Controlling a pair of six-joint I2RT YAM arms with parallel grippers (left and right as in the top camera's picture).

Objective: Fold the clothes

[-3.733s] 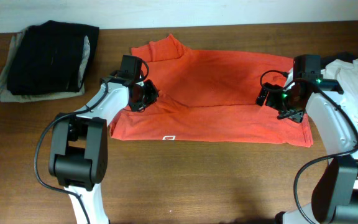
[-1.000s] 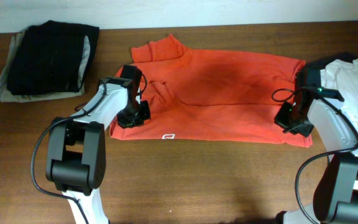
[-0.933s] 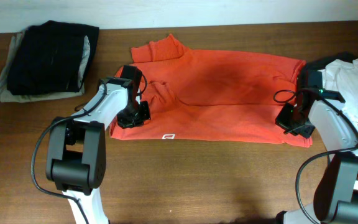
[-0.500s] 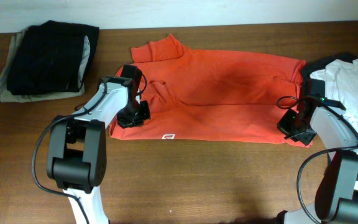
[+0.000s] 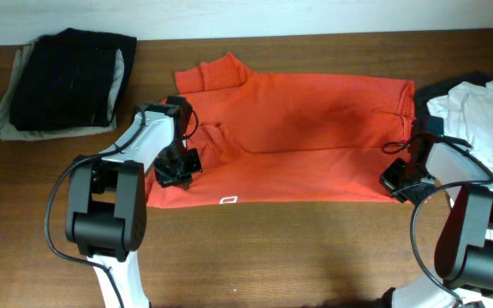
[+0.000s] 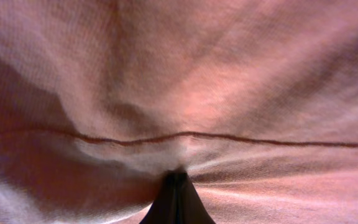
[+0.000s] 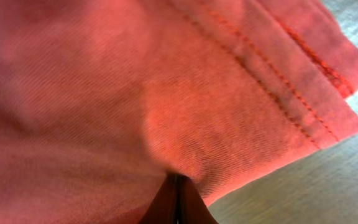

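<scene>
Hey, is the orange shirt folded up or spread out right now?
Partly folded: the shirt lies with its near side folded over lengthwise, left pincer and right pincer shut on its near corners.

Overhead: bright, even light, soft shadows, sharp thru-out. Left wrist cam: dim, pinkish, shirt (image 6: pixel 179 93) soft-focus. Right wrist cam: brighter, weave crisp in mid, top-left blurry.

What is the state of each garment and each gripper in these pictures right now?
Red-orange T-shirt: partly folded over lengthwise, slightly wrinkled, gripped near both front corners.
Left gripper: shut on the T-shirt.
Right gripper: shut on the T-shirt's hem corner.
Dark clothes: folded, stacked at the far left.
White garment: crumpled, unfolded, at the right edge.
</scene>
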